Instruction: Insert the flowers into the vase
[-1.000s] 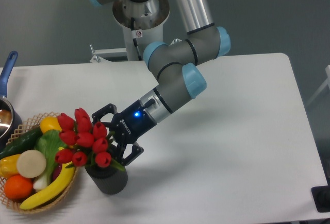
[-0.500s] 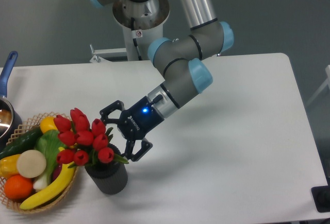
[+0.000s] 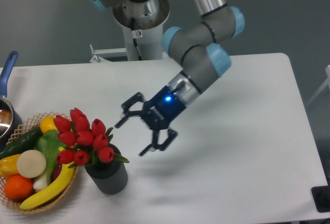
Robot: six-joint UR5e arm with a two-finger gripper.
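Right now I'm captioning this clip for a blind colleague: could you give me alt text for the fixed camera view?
Red flowers stand in a dark vase on a white table, with the robot arm's tool open and apart from them to the right. A wicker basket of fruit and vegetables sits left of the vase.

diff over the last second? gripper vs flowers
The gripper has backed away up and to the right of the flowers; its fingers, spread around the bunch a second ago, are now open in clear air. The flowers settled slightly but remain standing in the vase. The wicker basket and its produce have not moved.
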